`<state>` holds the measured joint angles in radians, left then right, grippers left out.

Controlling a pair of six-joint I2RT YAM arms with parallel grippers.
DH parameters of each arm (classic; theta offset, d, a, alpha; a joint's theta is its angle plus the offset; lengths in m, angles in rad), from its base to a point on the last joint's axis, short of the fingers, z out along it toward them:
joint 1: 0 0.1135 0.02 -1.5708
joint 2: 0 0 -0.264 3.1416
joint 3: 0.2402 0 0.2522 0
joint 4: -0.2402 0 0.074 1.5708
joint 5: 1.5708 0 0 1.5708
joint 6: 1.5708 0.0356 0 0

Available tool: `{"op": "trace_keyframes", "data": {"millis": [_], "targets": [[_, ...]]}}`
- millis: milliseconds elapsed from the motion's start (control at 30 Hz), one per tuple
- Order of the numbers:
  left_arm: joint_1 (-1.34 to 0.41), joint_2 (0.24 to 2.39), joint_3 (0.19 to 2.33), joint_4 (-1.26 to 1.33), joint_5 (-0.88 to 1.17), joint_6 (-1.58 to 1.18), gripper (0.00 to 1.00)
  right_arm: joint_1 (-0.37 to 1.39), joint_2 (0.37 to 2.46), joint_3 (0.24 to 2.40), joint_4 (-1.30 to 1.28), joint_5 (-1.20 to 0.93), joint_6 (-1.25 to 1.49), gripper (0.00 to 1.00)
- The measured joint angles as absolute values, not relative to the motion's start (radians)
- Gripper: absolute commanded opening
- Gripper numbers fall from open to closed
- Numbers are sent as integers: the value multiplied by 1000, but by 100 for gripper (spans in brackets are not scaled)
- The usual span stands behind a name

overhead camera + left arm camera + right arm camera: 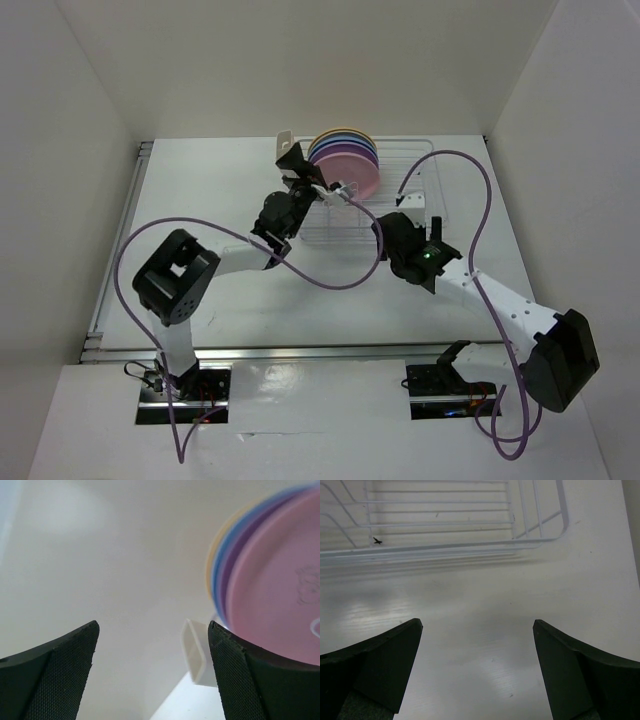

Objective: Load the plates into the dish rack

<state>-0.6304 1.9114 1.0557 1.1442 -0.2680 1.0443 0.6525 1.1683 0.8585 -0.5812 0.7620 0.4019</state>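
Several plates stand upright, packed together, in the white wire dish rack [405, 165] at the back of the table. The pink plate [352, 170] faces front, with the lilac [345, 145], light blue and yellow-orange rims behind it. I cannot make out the cream plate. In the left wrist view the pink plate [280, 600], lilac rim [231, 575], blue rim [219, 567] and yellow-orange rim [210, 555] show blurred at the right. My left gripper [298, 165] [153, 630] is open and empty at the rack's left end, beside the plates. My right gripper [384, 226] [477, 625] is open and empty over the table, just short of the rack's near wires [440, 550].
The small white cutlery holder [194, 652] sits at the rack's left end, just ahead of my left fingers. White walls close in the table on the left, back and right. Purple cables loop over the table between the arms.
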Motion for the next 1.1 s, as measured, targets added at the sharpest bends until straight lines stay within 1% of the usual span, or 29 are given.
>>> {"op": "trace_keyframes", "data": {"millis": [67, 200, 267, 367, 433, 500, 600, 733, 800, 967, 1033, 1100], "targets": [[-649, 1831, 1028, 1145, -281, 1051, 100, 658, 1175, 859, -541, 757, 379, 100], [-688, 1700, 1001, 1140, -345, 1038, 100, 672, 1187, 859, -460, 753, 318, 100], [-697, 1659, 1021, 1076, -411, 995, 100, 677, 1200, 863, -426, 764, 280, 100], [-676, 1627, 1119, 810, -503, 817, 100, 678, 1222, 883, -371, 793, 207, 100], [-628, 1624, 1242, 539, -464, 638, 100, 678, 1228, 900, -332, 812, 152, 100], [-549, 1609, 1353, 285, -385, 462, 100, 678, 1226, 922, -296, 826, 105, 100], [-407, 1554, 1435, 38, -231, 296, 100, 678, 1207, 944, -262, 835, 65, 100], [-238, 1563, 1593, -219, 87, 230, 100, 678, 1159, 946, -239, 836, 40, 100], [-209, 1589, 1654, -287, 235, 230, 100, 678, 1139, 946, -226, 835, 32, 100], [-216, 1629, 1666, -405, 622, 209, 100, 678, 1106, 942, -230, 835, 32, 100], [-220, 1665, 1690, -441, 730, 204, 100, 678, 1100, 942, -236, 836, 35, 100], [-219, 1705, 1719, -481, 794, 209, 100, 678, 1096, 942, -241, 839, 37, 100]]}}
